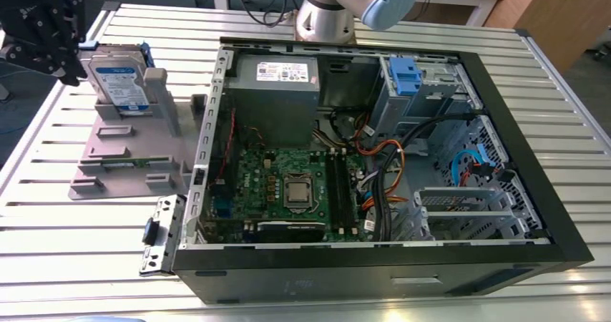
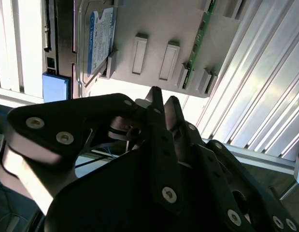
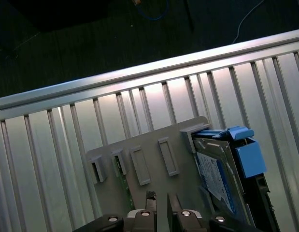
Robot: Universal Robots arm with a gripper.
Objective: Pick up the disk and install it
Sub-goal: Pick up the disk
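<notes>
Over at the exterior view's left, the flat silver-grey hard disk with its white and blue label and blue plastic bracket (image 1: 122,84) stands on edge in a slot of a pale grey plastic holder plate (image 1: 124,161). The plate lies on the slatted aluminium bench (image 1: 76,279), just beside the open black computer case (image 1: 382,283). The black robot hand (image 3: 161,202) hovers near the disk, above the plate's edge, without touching either. In both wrist views its two fingers (image 2: 156,104) are drawn close, with a slim gap between them and nothing in it. Inside the case, a grey metal box with a white sticker (image 1: 277,86) sits at the far side, and a small blue plastic clip (image 1: 406,75) sits in the drive bay. The arm's silver base (image 1: 330,14) rises behind the case.
</notes>
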